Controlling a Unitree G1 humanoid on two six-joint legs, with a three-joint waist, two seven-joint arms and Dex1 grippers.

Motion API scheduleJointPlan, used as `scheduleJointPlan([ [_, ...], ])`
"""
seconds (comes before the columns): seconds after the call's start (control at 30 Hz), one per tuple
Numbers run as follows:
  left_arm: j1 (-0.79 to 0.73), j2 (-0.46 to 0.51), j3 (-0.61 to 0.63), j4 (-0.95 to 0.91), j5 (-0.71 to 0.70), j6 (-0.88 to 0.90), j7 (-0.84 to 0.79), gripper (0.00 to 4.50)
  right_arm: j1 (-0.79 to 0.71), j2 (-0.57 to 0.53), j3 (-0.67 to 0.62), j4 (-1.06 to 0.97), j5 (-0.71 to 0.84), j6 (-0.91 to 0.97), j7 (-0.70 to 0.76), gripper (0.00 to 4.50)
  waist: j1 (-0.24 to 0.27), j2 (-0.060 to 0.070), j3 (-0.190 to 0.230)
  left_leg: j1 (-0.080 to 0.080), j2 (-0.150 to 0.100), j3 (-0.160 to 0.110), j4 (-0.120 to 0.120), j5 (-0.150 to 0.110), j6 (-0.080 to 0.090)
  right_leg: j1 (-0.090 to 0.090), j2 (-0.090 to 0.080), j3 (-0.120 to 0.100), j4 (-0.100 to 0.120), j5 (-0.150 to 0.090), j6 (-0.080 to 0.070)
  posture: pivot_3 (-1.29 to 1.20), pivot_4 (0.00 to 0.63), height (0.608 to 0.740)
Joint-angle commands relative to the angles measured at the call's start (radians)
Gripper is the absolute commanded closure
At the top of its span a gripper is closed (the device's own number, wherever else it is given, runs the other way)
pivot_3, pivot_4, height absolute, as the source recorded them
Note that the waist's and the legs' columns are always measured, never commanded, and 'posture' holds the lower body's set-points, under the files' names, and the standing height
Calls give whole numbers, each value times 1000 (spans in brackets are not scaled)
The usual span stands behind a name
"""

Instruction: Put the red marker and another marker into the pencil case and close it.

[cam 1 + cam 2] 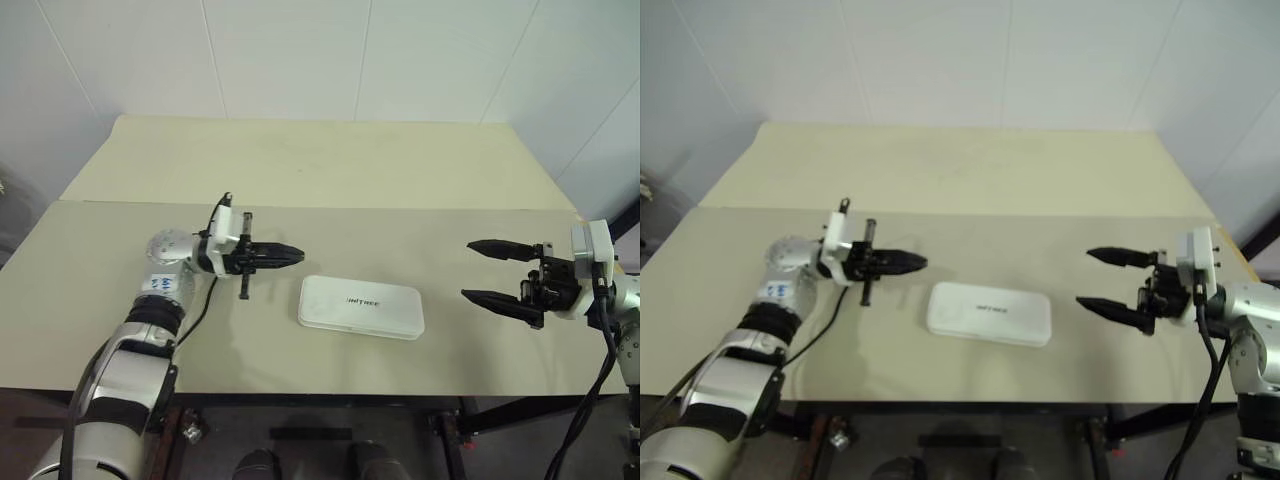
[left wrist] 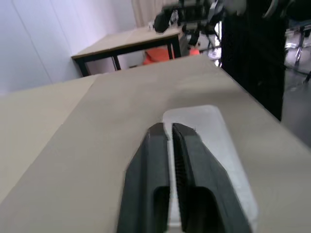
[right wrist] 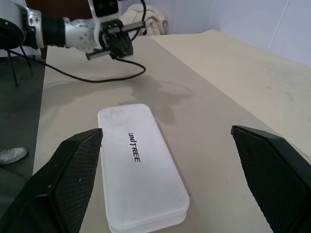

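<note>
The white pencil case (image 1: 361, 306) lies flat and closed on the table, lid up with small dark lettering on it. My left gripper (image 1: 298, 256) hovers level just off its left end, pointing at it. In the left wrist view its fingers (image 2: 187, 145) stand a narrow slit apart with nothing between them, and the case (image 2: 209, 121) lies just beyond the tips. My right gripper (image 1: 468, 270) hangs to the right of the case, wide open and empty, pointing left toward it. The red marker and the other marker are hidden from view.
The beige table (image 1: 120, 300) has a seam (image 1: 400, 208) running across it behind the case. Its front edge (image 1: 330, 390) lies close to me. A white wall (image 1: 300, 60) stands behind the far edge. A cable (image 3: 102, 77) trails from the left arm.
</note>
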State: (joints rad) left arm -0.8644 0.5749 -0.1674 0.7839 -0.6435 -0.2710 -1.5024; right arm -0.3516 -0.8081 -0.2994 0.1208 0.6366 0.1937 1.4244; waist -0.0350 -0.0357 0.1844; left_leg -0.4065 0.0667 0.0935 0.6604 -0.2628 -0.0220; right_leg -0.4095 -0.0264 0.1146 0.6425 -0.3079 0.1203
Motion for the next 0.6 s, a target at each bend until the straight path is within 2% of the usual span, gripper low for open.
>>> scheduleJointPlan([
  [0.03,17,29,29,-84,-107,126,-112,2918,-16,-20,-10,-11,4,-15,21,0,4,0,0,0,0,0,0,0,0,0,0,0,1,0,0,0,150,740],
  [0.3,30,63,40,-92,-114,159,-112,157,-27,-25,-3,-1,2,-10,32,0,4,0,0,0,0,-1,2,0,0,1,0,-1,1,0,-1,0,150,740],
  [0.33,33,64,42,-99,-114,164,-112,32,-30,-27,-3,6,2,-11,36,0,2,0,0,0,0,-1,2,0,0,0,0,-1,1,-1,-1,0,150,740],
  [0.6,68,117,71,-157,-124,218,-112,32,-102,-28,14,81,-30,-25,47,0,-10,1,1,0,0,0,2,0,0,0,0,-1,1,-1,-2,0,150,740],
])
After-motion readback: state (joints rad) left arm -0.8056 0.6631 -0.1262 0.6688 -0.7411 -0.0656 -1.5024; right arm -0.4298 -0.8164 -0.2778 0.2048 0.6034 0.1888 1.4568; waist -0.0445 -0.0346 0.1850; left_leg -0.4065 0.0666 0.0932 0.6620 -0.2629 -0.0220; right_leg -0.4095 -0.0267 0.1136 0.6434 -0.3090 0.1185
